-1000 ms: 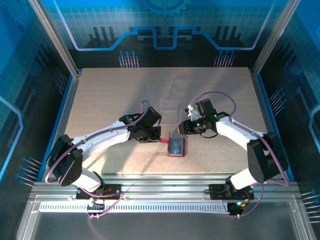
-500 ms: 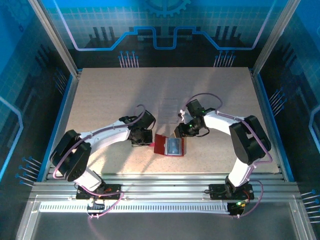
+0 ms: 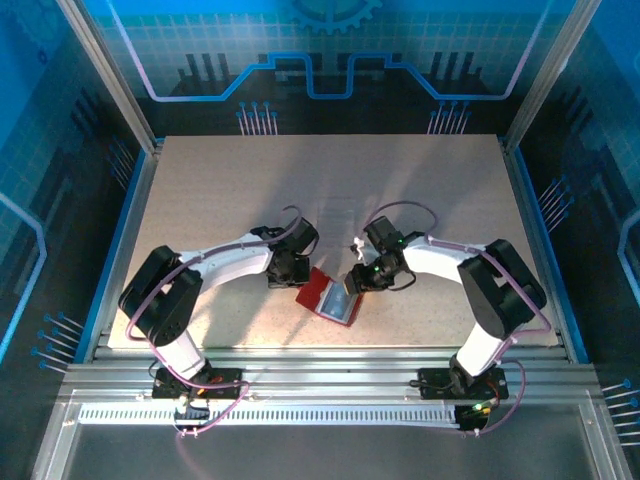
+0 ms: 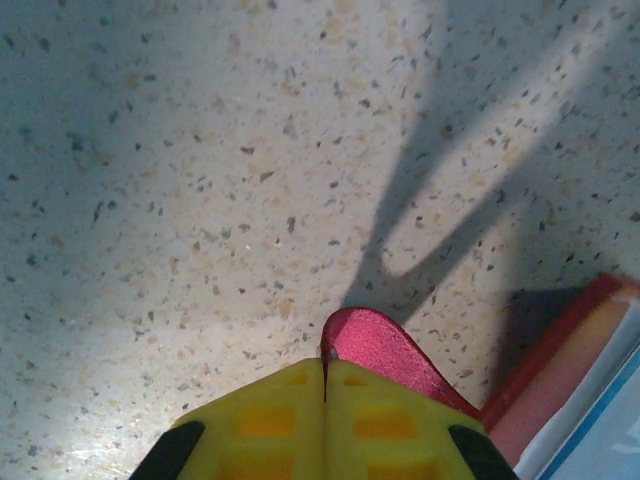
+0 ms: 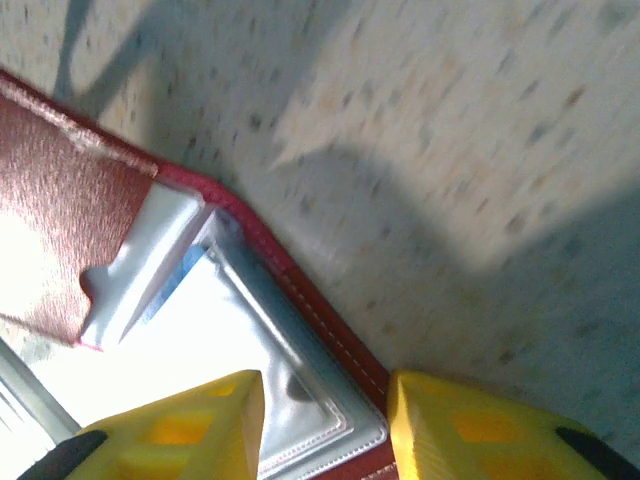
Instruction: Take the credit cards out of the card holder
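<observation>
The red card holder [image 3: 322, 290] lies open and askew on the table between the two arms, its pale grey pocket [image 3: 341, 304] facing up. My left gripper [image 3: 300, 277] is shut on the holder's little red tab [image 4: 385, 350], which sticks out past the yellow fingertips [image 4: 290, 400]. My right gripper [image 5: 325, 390] is open and straddles the pocket corner [image 5: 330, 410]: one finger is over the pocket, the other beside the red edge [image 5: 300, 290]. Of the credit cards, a blue card edge [image 5: 172, 287] peeks from the pocket; glare hides the rest.
The speckled tabletop [image 3: 220, 200] stretches behind and to both sides of the arms. A faint transparent rectangle [image 3: 337, 212] lies just behind the grippers. Blue walls and metal posts [image 3: 150, 150] enclose the table.
The holder has swung open and turned askew, sliding slightly left and nearer. The right gripper has come down from behind onto its pocket corner. The left gripper has kept hold of the tab.
</observation>
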Controlling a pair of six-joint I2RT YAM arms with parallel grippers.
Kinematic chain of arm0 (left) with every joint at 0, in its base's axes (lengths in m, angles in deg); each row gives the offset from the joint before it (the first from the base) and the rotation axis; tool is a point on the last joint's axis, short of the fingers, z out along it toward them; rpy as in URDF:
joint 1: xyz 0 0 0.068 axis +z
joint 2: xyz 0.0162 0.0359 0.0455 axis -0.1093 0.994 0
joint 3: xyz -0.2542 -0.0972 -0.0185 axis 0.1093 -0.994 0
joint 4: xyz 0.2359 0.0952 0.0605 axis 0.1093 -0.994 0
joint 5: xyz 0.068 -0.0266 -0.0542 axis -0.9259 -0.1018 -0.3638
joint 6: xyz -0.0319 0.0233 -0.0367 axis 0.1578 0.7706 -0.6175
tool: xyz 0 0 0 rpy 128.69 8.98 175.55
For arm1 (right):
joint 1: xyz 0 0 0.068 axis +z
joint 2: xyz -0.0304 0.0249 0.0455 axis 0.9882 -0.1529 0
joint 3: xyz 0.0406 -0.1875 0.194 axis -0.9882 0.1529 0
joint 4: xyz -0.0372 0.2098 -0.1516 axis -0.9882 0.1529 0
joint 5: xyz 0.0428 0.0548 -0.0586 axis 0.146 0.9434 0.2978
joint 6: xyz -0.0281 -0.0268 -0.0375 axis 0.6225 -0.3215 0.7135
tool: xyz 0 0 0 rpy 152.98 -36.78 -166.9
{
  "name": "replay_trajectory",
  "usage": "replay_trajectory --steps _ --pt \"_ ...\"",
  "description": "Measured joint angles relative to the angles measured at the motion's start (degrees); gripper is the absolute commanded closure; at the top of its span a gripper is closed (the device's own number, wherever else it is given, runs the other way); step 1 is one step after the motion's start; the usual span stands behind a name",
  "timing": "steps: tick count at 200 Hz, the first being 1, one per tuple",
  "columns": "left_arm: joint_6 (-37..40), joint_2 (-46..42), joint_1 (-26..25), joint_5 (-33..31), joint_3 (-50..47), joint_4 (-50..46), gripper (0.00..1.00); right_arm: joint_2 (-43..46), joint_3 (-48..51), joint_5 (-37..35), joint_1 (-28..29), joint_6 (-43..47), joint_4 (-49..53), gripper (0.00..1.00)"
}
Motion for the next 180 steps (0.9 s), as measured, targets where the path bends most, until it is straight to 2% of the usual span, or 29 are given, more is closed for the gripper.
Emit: replay_trajectory --steps 43,58,88,118,146,180 --pt "1.55 1.44 0.28 -0.13 3.28 0.13 0.97 5.05 5.42 2.45 7.93 -5.99 -0.44 0.62" --pt "2.05 2.03 0.28 0.66 4.48 0.22 0.96 7.21 6.29 3.26 8.66 -6.78 -0.17 0.62" --pt "3.39 2.36 0.04 2.38 6.60 1.18 0.96 12.70 6.60 4.42 4.98 -5.64 -1.40 0.61" --pt "4.52 2.36 -0.63 3.50 8.46 1.49 0.96 14.01 6.71 6.82 0.15 -1.64 -6.45 0.60" --pt "4.61 2.36 -1.27 3.78 8.79 1.66 0.96 12.15 7.67 11.50 -2.64 2.54 -15.45 0.59" --pt "4.57 1.88 -1.70 3.78 8.79 1.64 0.96 5.68 7.41 16.74 -5.14 6.91 -23.04 0.59"
